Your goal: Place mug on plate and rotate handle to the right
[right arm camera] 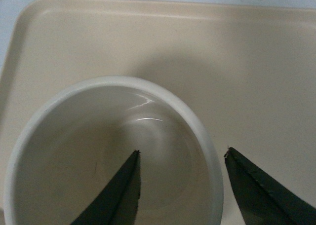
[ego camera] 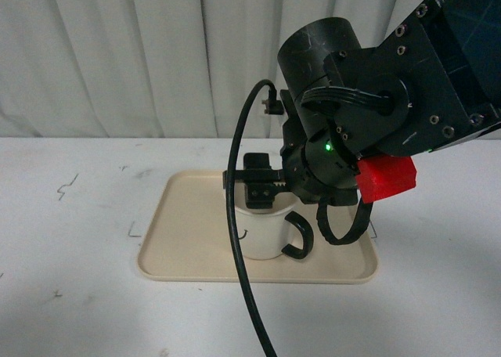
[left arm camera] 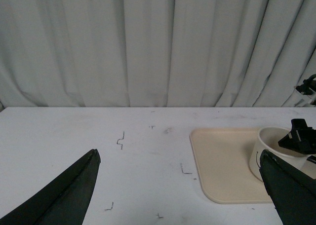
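Note:
The cream-white mug (ego camera: 262, 236) stands upright on the beige plate (ego camera: 184, 243), near the plate's front edge. Its black handle (ego camera: 301, 238) points to the right. My right gripper (ego camera: 262, 189) hangs open just over the mug's rim. In the right wrist view the right gripper (right arm camera: 182, 151) has one finger inside the mug (right arm camera: 74, 151) and the other outside, above the plate (right arm camera: 247, 62), with the rim wall between them, untouched. My left gripper (left arm camera: 178, 152) is open over bare table, left of the plate (left arm camera: 222, 161) and the mug (left arm camera: 269, 148).
A black cable (ego camera: 237, 239) from the right arm loops down in front of the mug and plate. The arm's red block (ego camera: 386, 177) sits above the plate's right side. Small pen marks (left arm camera: 120, 140) dot the white table. A pale curtain closes off the back.

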